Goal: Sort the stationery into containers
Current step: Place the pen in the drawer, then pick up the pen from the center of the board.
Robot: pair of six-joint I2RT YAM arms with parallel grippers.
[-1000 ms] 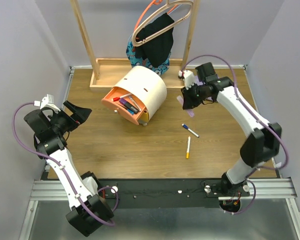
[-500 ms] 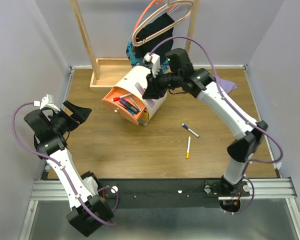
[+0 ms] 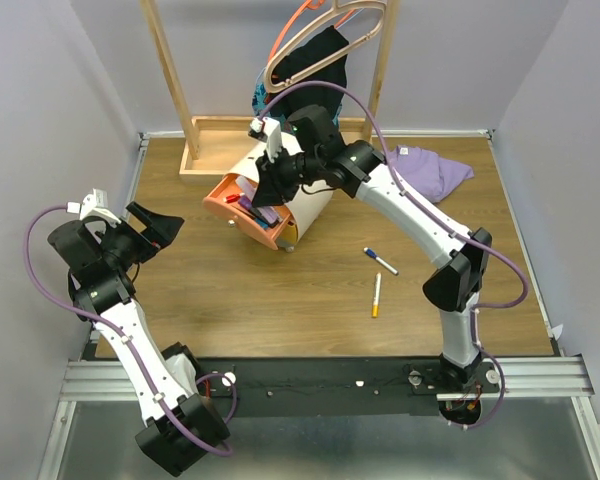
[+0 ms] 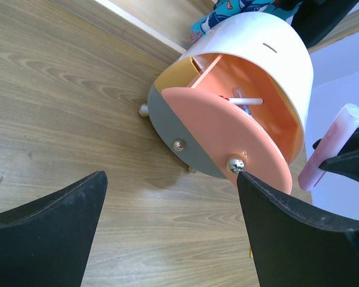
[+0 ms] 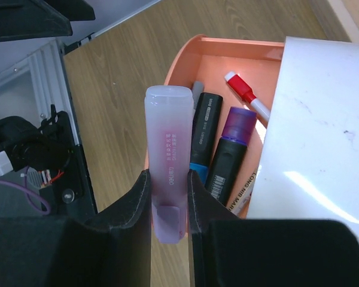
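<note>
The cream drum chest (image 3: 305, 175) stands at the back middle, its orange drawer (image 3: 242, 210) pulled open with several markers inside. My right gripper (image 3: 270, 187) is shut on a pink marker (image 5: 167, 167) and holds it over the open drawer (image 5: 185, 54), above a black-blue marker (image 5: 204, 128), a purple-capped marker (image 5: 234, 140) and a red-capped pen (image 5: 244, 94). My left gripper (image 3: 152, 227) is open and empty, left of the chest, facing the drawer front (image 4: 227, 134). A blue-capped pen (image 3: 380, 261) and an orange-tipped pen (image 3: 376, 295) lie on the table.
A purple cloth (image 3: 432, 168) lies at the back right. The wooden rack base (image 3: 210, 150) with hangers and dark clothes (image 3: 315, 85) stands behind the chest. A yellow drawer (image 4: 173, 81) shows beside the orange one. The pink marker also shows in the left wrist view (image 4: 332, 143).
My right arm has swung left from the back right of the table to over the open orange drawer, carrying the pink marker. The left arm has not moved.
</note>
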